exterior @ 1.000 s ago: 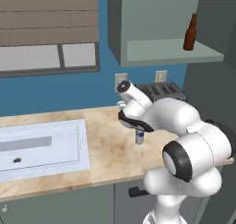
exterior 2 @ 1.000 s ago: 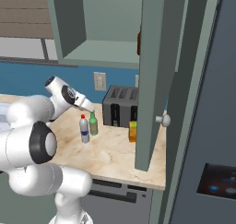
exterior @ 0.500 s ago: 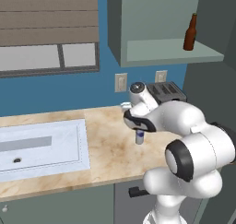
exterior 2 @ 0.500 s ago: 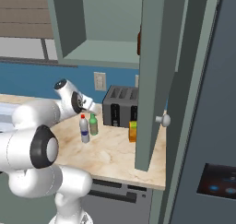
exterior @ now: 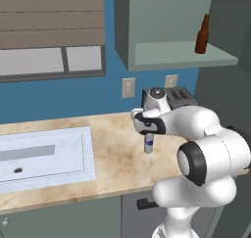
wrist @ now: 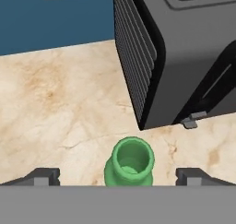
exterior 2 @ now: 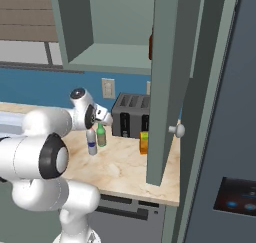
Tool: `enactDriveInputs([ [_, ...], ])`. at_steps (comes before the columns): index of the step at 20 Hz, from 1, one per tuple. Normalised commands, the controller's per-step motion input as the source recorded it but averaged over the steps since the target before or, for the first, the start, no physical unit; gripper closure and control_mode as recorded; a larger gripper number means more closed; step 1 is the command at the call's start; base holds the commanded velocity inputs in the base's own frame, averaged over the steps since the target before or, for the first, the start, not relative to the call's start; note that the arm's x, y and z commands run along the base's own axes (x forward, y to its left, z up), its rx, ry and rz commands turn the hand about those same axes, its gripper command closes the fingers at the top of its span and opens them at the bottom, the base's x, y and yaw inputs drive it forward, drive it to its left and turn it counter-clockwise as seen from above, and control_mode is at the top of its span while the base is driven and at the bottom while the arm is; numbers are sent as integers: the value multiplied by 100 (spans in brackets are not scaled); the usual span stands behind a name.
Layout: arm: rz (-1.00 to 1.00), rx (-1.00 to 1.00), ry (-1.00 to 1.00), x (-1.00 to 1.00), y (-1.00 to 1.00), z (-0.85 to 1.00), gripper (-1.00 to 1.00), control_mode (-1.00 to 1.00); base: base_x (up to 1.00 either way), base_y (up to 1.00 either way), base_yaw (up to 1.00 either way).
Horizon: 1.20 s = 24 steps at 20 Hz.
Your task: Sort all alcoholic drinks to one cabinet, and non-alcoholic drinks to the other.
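Hovering over the green bottle, the gripper has its jaws spread wide, one on each side; the bottle stands upright on the worktop beside the toaster.

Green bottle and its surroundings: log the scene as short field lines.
green bottle: upright on the counter, mouth seen from above
tool: open, fingertips either side of the bottle neck, not gripping
toaster: close beside the bottle
white bottle: upright next to the green one
orange carton: by the toaster
brown bottle: on the cabinet shelf
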Motion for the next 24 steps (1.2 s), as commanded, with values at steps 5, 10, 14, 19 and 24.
enactDriveInputs([
  [5,9,7,0,2,0,-10,-100,-100,0,0,0],
  [10,7,2,-1,0,0,-12,-100,-100,0,0,0],
  [14,5,3,-4,0,0,-3,-100,-100,0,0,0],
  [19,3,3,-5,2,0,0,-100,-100,0,0,0],
  [24,1,3,-3,1,0,0,-100,-100,0,0,0],
])
